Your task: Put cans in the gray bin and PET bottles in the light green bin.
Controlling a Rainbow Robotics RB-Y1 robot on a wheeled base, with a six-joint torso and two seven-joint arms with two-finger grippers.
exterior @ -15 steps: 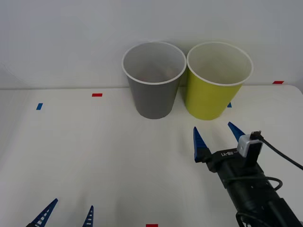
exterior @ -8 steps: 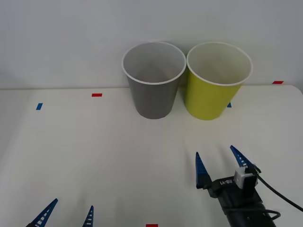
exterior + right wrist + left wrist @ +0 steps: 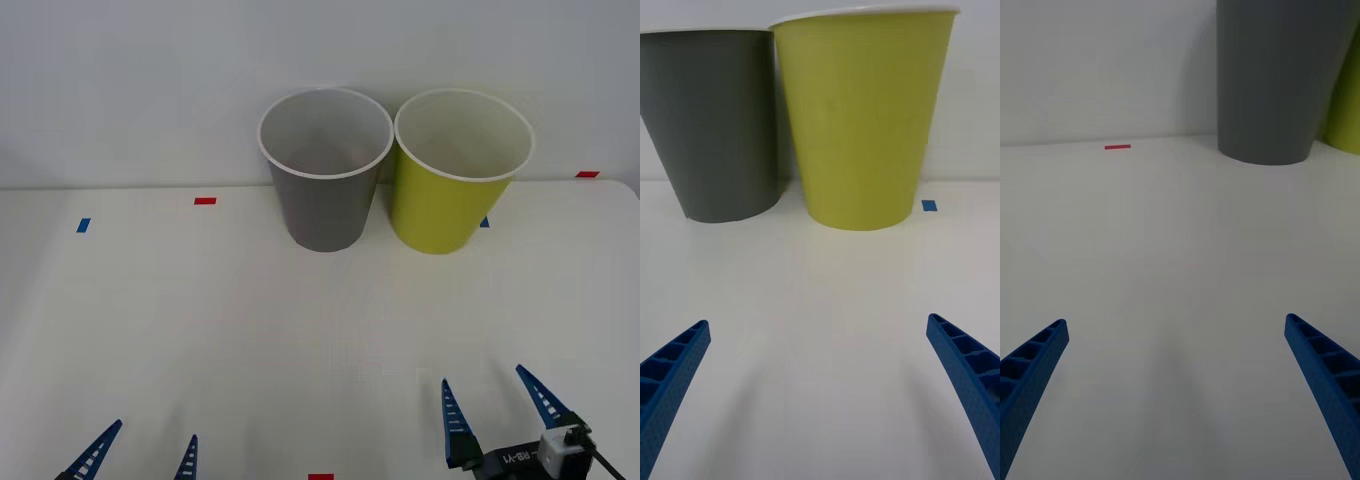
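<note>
The gray bin [image 3: 322, 205] and the light green bin [image 3: 440, 210] stand upright side by side at the back of the white table, rims almost touching. My right gripper [image 3: 483, 376] is open and holds nothing, near the table's front edge, well in front of the light green bin. My left gripper [image 3: 155, 430] is open too, parked at the front left. The right wrist view faces the gray bin [image 3: 715, 127] and the light green bin [image 3: 861, 120] across bare table, past the open right gripper [image 3: 818, 321]. The left wrist view has the gray bin [image 3: 1281, 75] beyond the open left gripper [image 3: 1175, 320]. Cans and PET bottles are out of view.
Small tape marks lie flat on the table: red [image 3: 205, 200] and blue [image 3: 82, 225] at the back left, red [image 3: 587, 174] at the back right, red [image 3: 320, 477] at the front edge. A white wall rises right behind the bins.
My right arm has drawn back from just in front of the light green bin toward the table's front edge, its fingers open throughout. The left gripper and both bins have not moved.
</note>
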